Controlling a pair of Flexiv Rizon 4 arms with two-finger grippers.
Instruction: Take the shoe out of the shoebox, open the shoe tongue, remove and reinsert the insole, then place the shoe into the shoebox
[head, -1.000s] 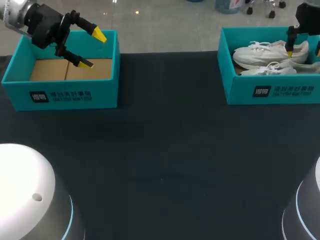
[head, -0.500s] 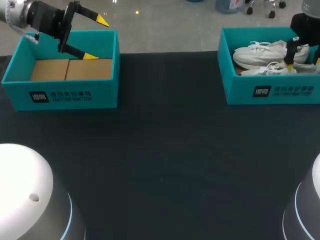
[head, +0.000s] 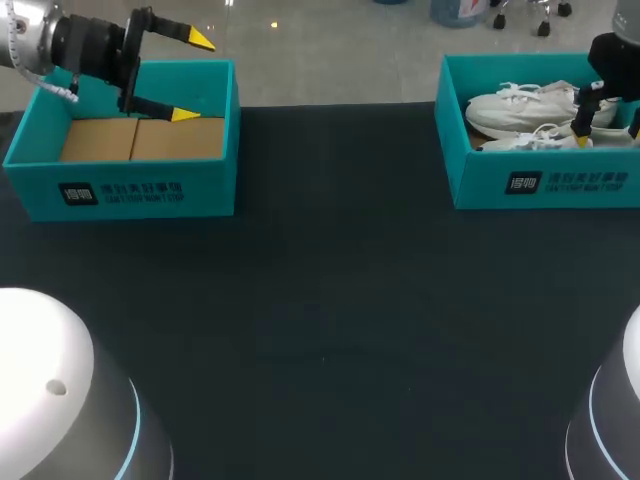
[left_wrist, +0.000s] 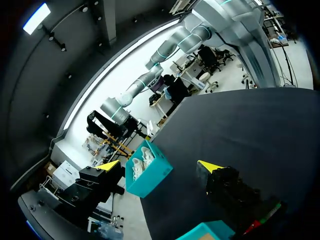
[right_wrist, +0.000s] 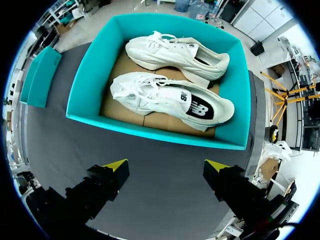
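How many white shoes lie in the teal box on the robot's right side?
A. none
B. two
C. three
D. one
B: in the right wrist view one white shoe lies beside a second shoe inside the teal box.

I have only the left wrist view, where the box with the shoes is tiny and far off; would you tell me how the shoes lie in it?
Observer: A nearer shoe and a farther shoe, both white, lie side by side in the teal shoebox, toes pointing the same way.
Operator: Thank you. Is the right tool on a shoe yet?
Observer: No, it is open, with nothing between its fingers.
Operator: And the teal box close by my left tool, what does it hold?
Observer: That second shoebox holds no shoe, only its bare cardboard floor.
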